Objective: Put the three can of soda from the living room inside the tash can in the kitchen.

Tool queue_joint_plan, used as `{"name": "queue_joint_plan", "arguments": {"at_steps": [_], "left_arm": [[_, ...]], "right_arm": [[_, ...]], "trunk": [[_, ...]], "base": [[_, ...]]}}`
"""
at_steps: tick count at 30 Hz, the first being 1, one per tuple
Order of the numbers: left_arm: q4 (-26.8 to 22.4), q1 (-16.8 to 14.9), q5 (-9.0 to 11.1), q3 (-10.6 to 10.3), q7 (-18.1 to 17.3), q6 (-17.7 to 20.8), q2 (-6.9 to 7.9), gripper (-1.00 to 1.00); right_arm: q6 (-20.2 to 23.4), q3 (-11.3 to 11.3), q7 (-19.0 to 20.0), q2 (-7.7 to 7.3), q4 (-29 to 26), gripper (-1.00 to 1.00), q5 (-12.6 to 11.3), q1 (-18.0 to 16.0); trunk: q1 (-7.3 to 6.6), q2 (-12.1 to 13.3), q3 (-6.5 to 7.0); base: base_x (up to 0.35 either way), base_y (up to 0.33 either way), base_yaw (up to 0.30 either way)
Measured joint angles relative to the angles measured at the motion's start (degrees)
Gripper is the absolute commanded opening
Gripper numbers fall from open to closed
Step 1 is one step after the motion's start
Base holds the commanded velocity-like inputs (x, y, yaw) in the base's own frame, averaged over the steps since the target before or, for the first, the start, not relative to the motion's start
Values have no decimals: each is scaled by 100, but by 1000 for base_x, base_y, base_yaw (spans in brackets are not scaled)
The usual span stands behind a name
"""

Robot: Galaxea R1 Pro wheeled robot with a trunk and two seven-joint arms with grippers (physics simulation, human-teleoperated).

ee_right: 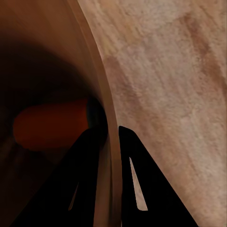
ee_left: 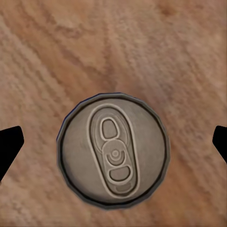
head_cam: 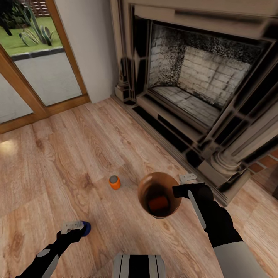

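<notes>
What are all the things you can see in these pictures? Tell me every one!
Orange soda cans: two; one upright on the wood floor, one lying inside the bin.
Blue soda can: one, silvery top, upright on the floor under the left gripper.
Bin: one, glossy brown inside, held above the floor.
Fireplace: one, pale brick inside, dark surround.
Glass door: wood-framed, garden beyond.
Wood floor: light brown planks.
Left gripper: open, over the blue can.
Right gripper: shut on the bin's rim.
</notes>
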Motion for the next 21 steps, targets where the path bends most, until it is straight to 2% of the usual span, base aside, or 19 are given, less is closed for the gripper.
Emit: {"name": "queue_joint_plan", "arguments": {"at_steps": [13,21], "left_arm": [[0,0,0,0,0,0,-1,100],[0,0,0,0,-1,0,1,100]], "right_arm": [[0,0,0,0,-1,-100,3,0],[0,-1,0,0,-1,-100,21,-1]], "trunk": [[0,0,-87],[0,0,-91]], "base": [[1,0,0],[135,0,0]]}}
